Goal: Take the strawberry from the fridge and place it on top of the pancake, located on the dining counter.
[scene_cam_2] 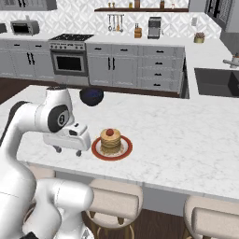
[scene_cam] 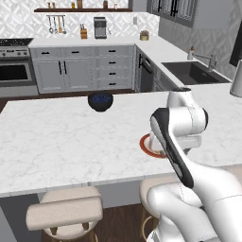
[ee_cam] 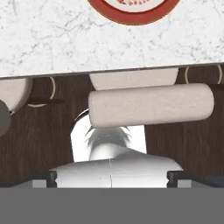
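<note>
So you're looking at a kitchen w/ the dining counter point(scene_cam_2: 186, 140) running across the front: white marble-look slab, faint grey veins, beige-cushioned stools point(scene_cam_2: 116, 200) tucked under its near edge. Behind it, light-grey cabinets point(scene_cam_2: 135, 65) w/ black handles line the back wall, a steel oven point(scene_cam_2: 69, 58) w/ cooktop sits among them, a coffee machine point(scene_cam_2: 154, 27) and knife block point(scene_cam_2: 137, 32) stand on the rear worktop, utensils hang on the patterned tile. The sink point(scene_cam: 191, 72) is set in the white worktop on the right side. Floor is dark wood.

On the counter, a dark round bowl point(scene_cam: 100, 100) w/ blue contents sits toward the far edge, well apart from the plate point(scene_cam_2: 95, 150). The plate has an orange-red rim and sits near the counter's near edge, above a stool. On it is the pancake point(scene_cam_2: 110, 142), a pale tan stack, several layers showing at the side. The strawberry point(scene_cam_2: 109, 132) rests on top of the stack, centred: tiny, roundish, plain red.

The gripper point(scene_cam_2: 68, 150) hangs just beside the plate on its left in the right base view, high up, short of the counter's near edge, apart from the stack. Its jaws are spread wide and hold nothing. In the hand view the fingertips point(ee_cam: 175, 177) sit far apart at the bottom corners, w/ the plate rim at the top edge and a stool cushion point(ee_cam: 151, 105) below the counter's edge.
</note>
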Motion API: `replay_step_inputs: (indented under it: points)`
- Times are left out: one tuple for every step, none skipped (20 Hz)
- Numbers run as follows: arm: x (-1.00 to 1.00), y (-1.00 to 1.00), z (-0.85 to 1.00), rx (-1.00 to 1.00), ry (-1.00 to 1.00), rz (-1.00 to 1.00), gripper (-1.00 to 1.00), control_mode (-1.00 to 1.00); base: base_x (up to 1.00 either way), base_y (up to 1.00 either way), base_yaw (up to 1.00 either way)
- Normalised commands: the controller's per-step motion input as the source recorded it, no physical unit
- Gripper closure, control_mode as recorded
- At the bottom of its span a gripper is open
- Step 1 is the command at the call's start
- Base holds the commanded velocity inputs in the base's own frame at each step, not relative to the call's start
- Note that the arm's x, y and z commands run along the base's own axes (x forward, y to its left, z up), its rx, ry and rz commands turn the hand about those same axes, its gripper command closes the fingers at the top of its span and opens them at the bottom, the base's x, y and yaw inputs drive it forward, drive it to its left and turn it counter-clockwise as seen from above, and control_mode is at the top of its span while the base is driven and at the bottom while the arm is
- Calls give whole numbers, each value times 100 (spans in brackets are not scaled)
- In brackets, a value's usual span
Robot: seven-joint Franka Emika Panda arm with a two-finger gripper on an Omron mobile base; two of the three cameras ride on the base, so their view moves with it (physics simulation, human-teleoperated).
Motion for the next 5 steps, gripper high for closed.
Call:
replay_step_inputs:
  points:
    - [-71,10,0,0,0,0,-100,-100,0,0,0]
    - [-75,12,0,0,-1,0,-100,-100,0,0,0]
    - [-71,8,0,0,0,0,-100,-100,0,0,0]
    - [-67,10,0,0,0,0,-100,-100,0,0,0]
    - [-65,7,0,0,0,0,-100,-100,0,0,0]
